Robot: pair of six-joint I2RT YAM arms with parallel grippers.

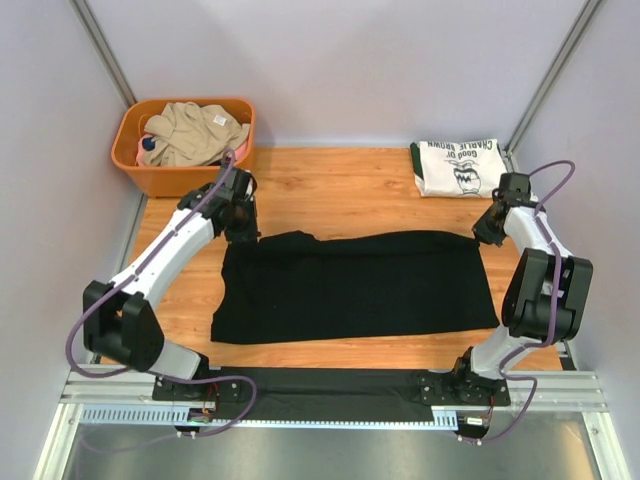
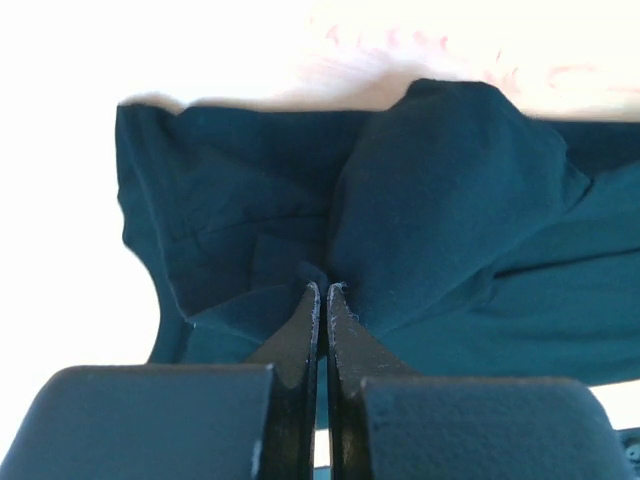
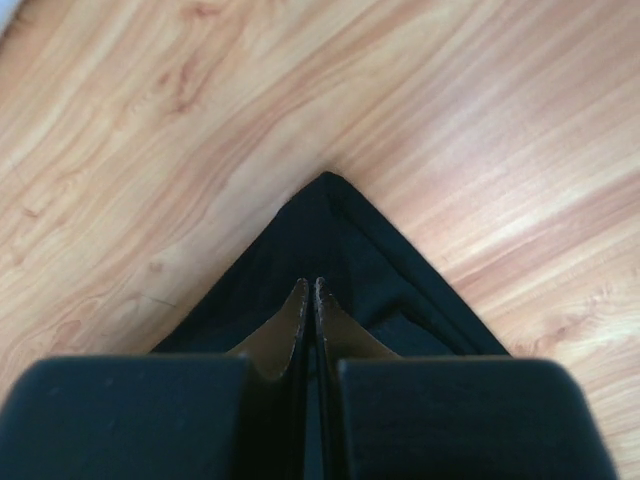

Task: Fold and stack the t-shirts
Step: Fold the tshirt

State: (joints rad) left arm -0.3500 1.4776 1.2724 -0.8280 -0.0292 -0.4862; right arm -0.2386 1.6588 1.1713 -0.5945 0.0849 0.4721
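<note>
An orange plastic bin (image 1: 135, 160) at the back left holds crumpled beige cloth (image 1: 195, 132). The black t-shirt (image 1: 350, 285), soft and matte, lies mid-table (image 1: 330, 185) on the wood grain, long axis left to right. The left gripper (image 2: 323, 290) is clamped tight on its bunched rear-left corner, and the right gripper (image 3: 311, 285) on the rear-right corner. The folded white t-shirt (image 1: 460, 167) lies back right.

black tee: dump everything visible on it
The black tee is plain, soft, matte cloth, spread flat as a wide band across the middle of the wood table, with few creases. Its far-left corner is bunched up and pinched in the shut left end effector. Its far-right corner is pinched in the shut right end effector. No print shows. Nothing else touches it.
</note>
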